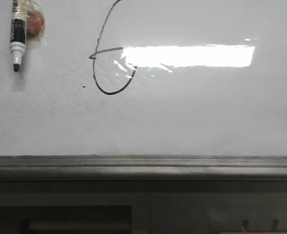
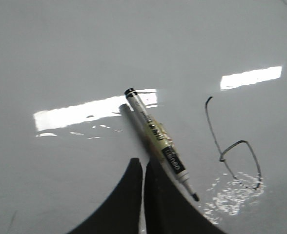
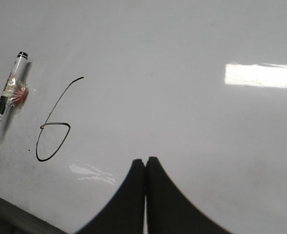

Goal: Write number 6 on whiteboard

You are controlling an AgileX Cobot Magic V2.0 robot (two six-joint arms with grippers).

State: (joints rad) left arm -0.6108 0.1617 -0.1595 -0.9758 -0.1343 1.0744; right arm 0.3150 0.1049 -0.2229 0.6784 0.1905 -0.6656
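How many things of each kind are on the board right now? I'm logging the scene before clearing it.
Markers: 1, the marker, uncapped, lying on the whiteboard
Drawn figures: 1, the number 6
Small black specks: 1, the speck
Total: 3

Looks like a lab/test bench, not a home. Big glossy whiteboard [image 1: 192, 122] laid flat as the work surface, w/ a bright strip-light reflection [image 1: 190, 56] on it. Grey ledge [image 1: 143, 168] runs along its near edge. A marker [image 1: 17, 34] lies on the board.
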